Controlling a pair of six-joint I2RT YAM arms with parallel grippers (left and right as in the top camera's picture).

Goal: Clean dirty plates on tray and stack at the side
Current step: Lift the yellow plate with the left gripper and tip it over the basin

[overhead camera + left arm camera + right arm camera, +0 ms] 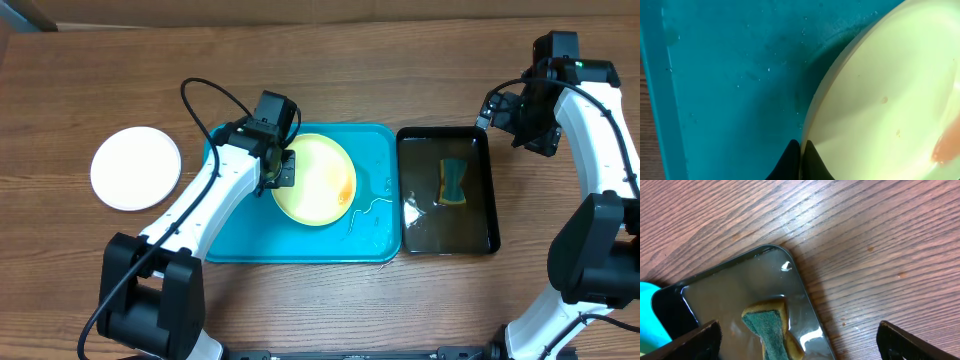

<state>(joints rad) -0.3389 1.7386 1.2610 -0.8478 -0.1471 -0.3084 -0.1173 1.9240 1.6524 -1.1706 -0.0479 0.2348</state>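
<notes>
Overhead, mid-frame, left gripper pinches the rim of the pale yellow-green round plastic plate, lifting it off the tray (right gripper hangs spread).

- Left arm: white rounded links, black joints, black blocky base.
- Thin black cable loops off its wrist.
- Right arm: same white-and-black build, small green light up top.
- Right gripper: matte black fingers.

A yellow-green plate, orange-smeared toward its 4 o'clock, is held over the turquoise tray; a white plate sits off-tray at 9 o'clock.
</notes>
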